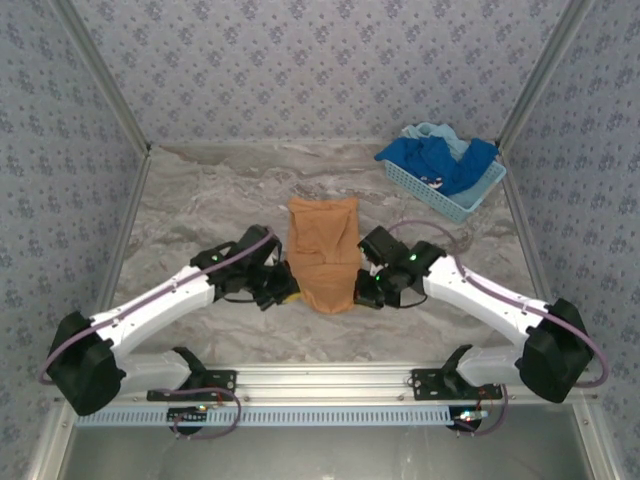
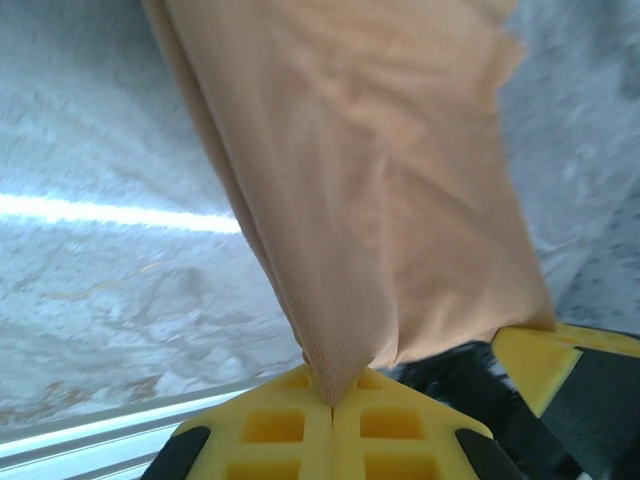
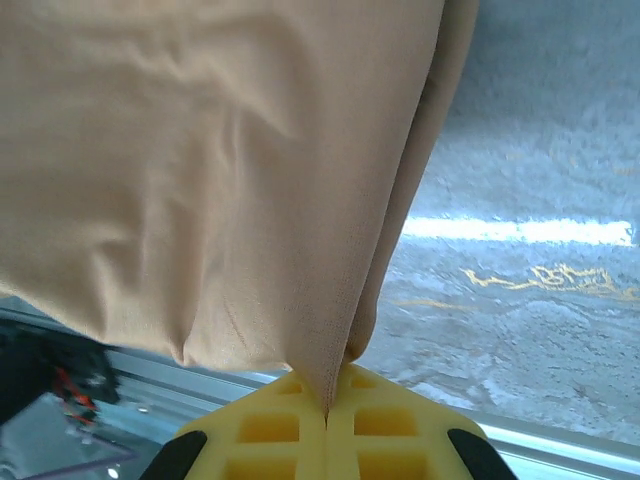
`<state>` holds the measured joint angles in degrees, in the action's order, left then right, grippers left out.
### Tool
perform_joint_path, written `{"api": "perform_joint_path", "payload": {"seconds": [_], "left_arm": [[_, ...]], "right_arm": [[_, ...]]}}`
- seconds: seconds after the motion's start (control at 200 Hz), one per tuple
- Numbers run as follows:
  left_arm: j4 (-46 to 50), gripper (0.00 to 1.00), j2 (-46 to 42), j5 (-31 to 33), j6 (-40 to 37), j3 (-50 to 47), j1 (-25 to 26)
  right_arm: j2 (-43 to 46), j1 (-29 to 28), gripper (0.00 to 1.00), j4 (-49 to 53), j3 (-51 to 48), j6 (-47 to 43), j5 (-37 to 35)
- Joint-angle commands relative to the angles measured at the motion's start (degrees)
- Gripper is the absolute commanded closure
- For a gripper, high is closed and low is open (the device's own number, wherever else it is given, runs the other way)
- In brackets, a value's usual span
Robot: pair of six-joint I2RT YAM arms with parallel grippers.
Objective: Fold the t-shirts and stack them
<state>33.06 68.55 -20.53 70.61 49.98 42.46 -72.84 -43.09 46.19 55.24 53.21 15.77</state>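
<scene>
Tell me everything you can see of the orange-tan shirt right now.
The orange-tan t-shirt is soft, thin plain cloth, folded into a long narrow strip with light creases. It sits mid-table on the marbled table, its length pointing away from the near edge. The left gripper is shut on its near-left corner and the right gripper on its near-right corner, yellow fingers pinching the fabric, which fans out from each pinch.

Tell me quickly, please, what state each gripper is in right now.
The left gripper is closed on the orange-tan t-shirt.
The right gripper is closed on the same t-shirt.
</scene>
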Motion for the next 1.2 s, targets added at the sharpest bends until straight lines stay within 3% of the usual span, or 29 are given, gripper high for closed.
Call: {"api": "perform_joint_path", "payload": {"seconds": [0.0, 0.22, 0.445, 0.749, 0.769, 0.824, 0.914, 0.944, 0.979, 1.074, 1.194], "left_arm": [[2.29, 1.00, -0.16, 1.12, 1.84, 4.05, -3.16], [-2.75, 1.00, 5.76, -2.15, 1.29, 9.79, -11.11], [-2.03, 1.00, 16.05, -4.71, -1.05, 20.17, -16.57], [-7.44, 1.00, 39.76, -8.32, -3.09, 36.15, -23.95], [-7.47, 1.00, 41.81, -8.73, -3.44, 37.93, -24.39], [-7.08, 0.89, 46.60, -9.02, -4.26, 42.23, -25.60], [-7.64, 0.53, 51.63, -9.16, -5.79, 48.28, -27.25], [-7.42, 0.43, 52.18, -8.92, -6.87, 49.75, -27.42], [-6.20, 0.35, 51.94, -8.13, -8.50, 51.22, -27.52], [-3.79, 0.33, 48.14, -6.94, -11.41, 49.87, -26.88], [-4.77, 0.40, 35.50, -3.45, -8.75, 34.75, -24.40]], "right_arm": [[0.16, 3.04, 1.00, 4.39, 5.05, 1.15, -0.42], [-5.22, 10.86, 1.00, 2.50, 12.58, 0.21, 2.12], [-15.33, 16.31, 1.00, 0.66, 23.81, -1.79, 2.51], [-38.01, 23.61, 1.00, -10.60, 39.09, -4.44, 5.47], [-39.87, 23.82, 0.95, -11.39, 40.57, -5.18, 5.95], [-44.83, 24.68, 0.82, -14.50, 44.82, -6.67, 7.23], [-50.95, 26.07, 0.61, -16.82, 50.41, -8.38, 10.22], [-51.70, 26.25, 0.56, -16.20, 51.62, -9.29, 9.91], [-51.54, 26.39, 0.43, -15.73, 52.44, -10.42, 9.44], [-47.94, 26.82, 0.39, -13.85, 50.50, -12.17, 7.58], [-39.05, 26.58, 0.46, -15.18, 40.57, -14.54, 4.25]]}}
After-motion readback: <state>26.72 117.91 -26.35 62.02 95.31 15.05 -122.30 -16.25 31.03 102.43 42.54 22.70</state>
